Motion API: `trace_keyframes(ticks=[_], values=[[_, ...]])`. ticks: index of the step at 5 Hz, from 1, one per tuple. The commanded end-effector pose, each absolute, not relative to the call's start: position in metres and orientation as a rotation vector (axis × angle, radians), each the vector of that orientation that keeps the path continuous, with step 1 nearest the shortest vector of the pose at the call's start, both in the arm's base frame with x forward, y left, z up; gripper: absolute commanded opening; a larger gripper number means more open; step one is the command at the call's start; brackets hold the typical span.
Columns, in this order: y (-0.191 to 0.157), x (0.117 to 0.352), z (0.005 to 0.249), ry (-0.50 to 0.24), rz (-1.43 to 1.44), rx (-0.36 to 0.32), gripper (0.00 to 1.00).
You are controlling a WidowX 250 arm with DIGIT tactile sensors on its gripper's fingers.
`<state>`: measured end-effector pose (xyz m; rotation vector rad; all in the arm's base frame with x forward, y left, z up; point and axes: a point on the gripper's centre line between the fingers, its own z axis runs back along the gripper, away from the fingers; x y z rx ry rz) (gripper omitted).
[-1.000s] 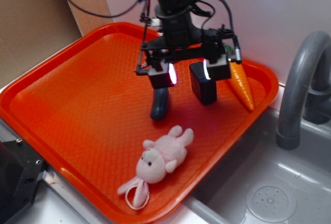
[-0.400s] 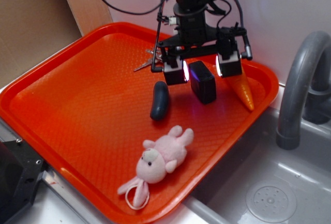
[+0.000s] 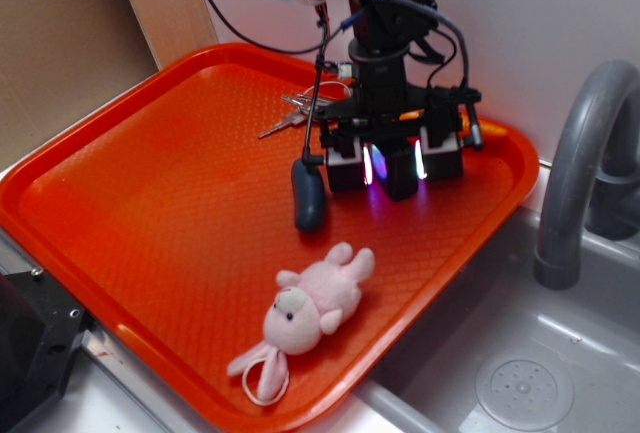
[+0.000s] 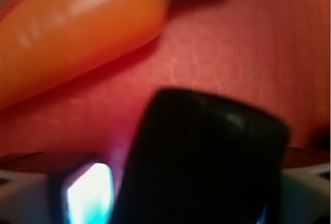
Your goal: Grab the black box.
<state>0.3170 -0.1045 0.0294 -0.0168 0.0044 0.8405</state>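
Left of centre on the tray [image 3: 150,183]: a dark capsule [image 3: 309,195]. Centre-right: gripper [image 3: 395,165] lowered, jaws spread – astride the black box [image 3: 400,173], not yet clamped. Grasp step in hand; next – closing squarely, clear of the carrot [image 4: 72,32].

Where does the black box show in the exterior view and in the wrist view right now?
Exterior: the black box sits right of centre, between the pincer fingers on the orange tray.
Wrist: it fills the lower centre, the carrot at upper left.
Shared landmark: the tray's textured surface.
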Motion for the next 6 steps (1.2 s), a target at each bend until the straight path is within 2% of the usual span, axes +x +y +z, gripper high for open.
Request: trace_keyframes(ticks=[1, 2, 3, 4, 5, 6], values=[[-0.079, 0.318, 0.105, -0.15, 0.575, -0.051, 0.0], [-0.057, 0.293, 0.156, -0.186, 0.323, -0.049, 0.0], [-0.023, 0.259, 0.209, -0.094, 0.066, 0.015, 0.0], [0.029, 0.277, 0.193, -0.056, 0.009, -0.051, 0.0], [0.039, 0.309, 0.163, -0.013, 0.027, -0.019, 0.0], [0.041, 0.322, 0.149, -0.009, 0.038, 0.009, 0.0]])
